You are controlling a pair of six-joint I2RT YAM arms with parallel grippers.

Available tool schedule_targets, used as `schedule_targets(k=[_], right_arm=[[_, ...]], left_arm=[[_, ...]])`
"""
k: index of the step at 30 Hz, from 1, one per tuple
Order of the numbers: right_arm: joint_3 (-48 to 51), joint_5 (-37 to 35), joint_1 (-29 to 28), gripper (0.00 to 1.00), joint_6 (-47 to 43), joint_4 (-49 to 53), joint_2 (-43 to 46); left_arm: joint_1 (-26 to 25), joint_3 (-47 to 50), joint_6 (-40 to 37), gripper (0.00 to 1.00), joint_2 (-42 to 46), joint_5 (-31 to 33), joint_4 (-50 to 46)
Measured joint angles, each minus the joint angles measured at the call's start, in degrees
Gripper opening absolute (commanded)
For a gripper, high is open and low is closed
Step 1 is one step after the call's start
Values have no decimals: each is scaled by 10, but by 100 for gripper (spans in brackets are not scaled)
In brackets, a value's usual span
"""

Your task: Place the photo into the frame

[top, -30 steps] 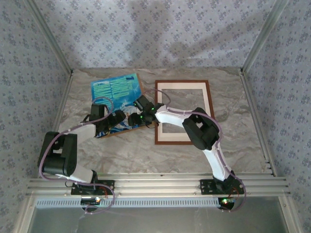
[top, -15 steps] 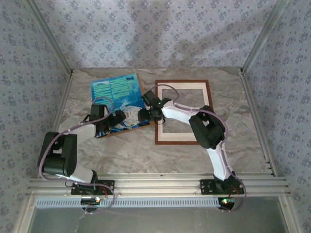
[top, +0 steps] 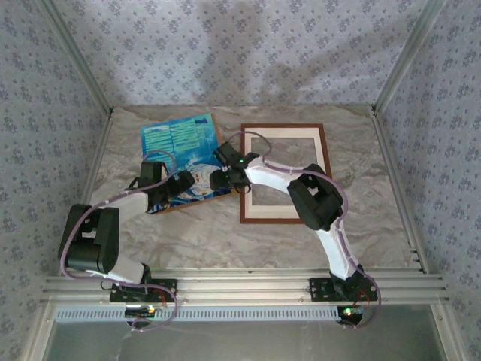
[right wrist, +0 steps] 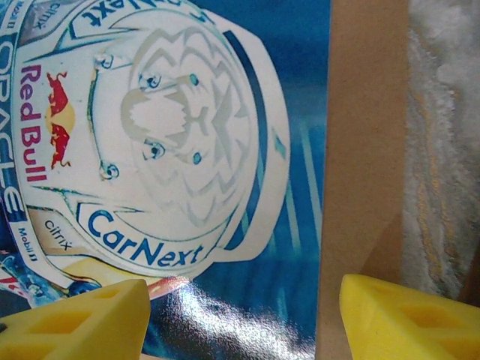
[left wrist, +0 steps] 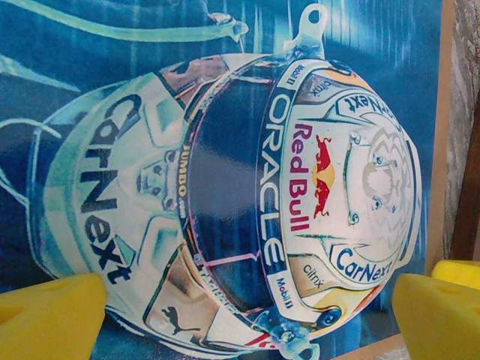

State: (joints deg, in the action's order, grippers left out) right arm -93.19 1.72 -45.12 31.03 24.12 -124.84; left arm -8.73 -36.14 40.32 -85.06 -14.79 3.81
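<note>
Right arm's elbow [top: 319, 197] has swung out a touch, and now the right claw [right wrist: 244, 311] and left claw [left wrist: 247, 319] both hang spread over the blue-teal printed helmet photo [top: 179, 143], pinching nothing, so it's lying on the marbled bench [top: 225, 233] left of the thin reddish-brown wooden frame [top: 282, 126], basically everything left to do.

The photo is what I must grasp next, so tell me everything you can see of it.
The photo is a glossy blue-teal sheet showing a white racing helmet lettered Red Bull, Oracle and CarNext, with pale text at its far end. It lies flat, slightly skewed, on a brown backing board left of the frame; the board shows along its right edge. The open left gripper and right gripper sit over its near end; contact cannot be told.
</note>
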Motion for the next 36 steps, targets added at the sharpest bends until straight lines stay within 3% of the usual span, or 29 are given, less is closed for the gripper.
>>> schedule_targets(k=[11, 18, 27, 36], right_arm=[[-8, 10, -6, 66, 0, -3, -7], [21, 98, -6, 66, 14, -93, -5], [80, 179, 28, 78, 52, -208, 9], [66, 243, 52, 88, 102, -311, -11]], left_arm=[[0, 0, 0, 98, -1, -1, 1], [1, 0, 0, 98, -2, -4, 3], [1, 0, 0, 98, -2, -5, 3], [1, 0, 0, 99, -2, -7, 5]])
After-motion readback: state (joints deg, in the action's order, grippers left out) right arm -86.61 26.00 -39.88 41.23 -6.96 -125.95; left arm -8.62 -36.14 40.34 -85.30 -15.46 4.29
